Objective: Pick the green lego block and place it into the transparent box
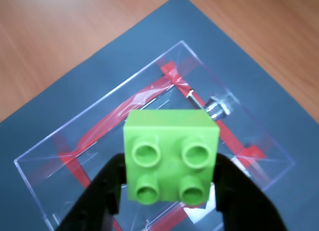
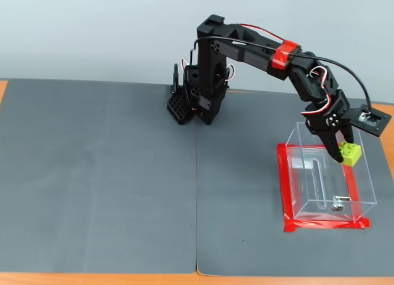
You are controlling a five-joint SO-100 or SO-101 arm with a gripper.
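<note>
The green lego block (image 1: 171, 155) is lime green with four round studs facing the wrist camera. My gripper (image 1: 169, 183) is shut on it, one black finger on each side. In the fixed view the gripper (image 2: 342, 151) holds the block (image 2: 350, 154) above the open top of the transparent box (image 2: 326, 177), near its far right side. In the wrist view the box (image 1: 99, 116) lies right below the block, with its slot and small metal fitting (image 1: 217, 109) on the base.
Red tape (image 2: 282, 186) frames the box's base on the dark grey mat (image 2: 98, 174). The arm's base (image 2: 197, 100) stands at the mat's far edge. Wooden table (image 1: 65, 36) shows beyond the mat.
</note>
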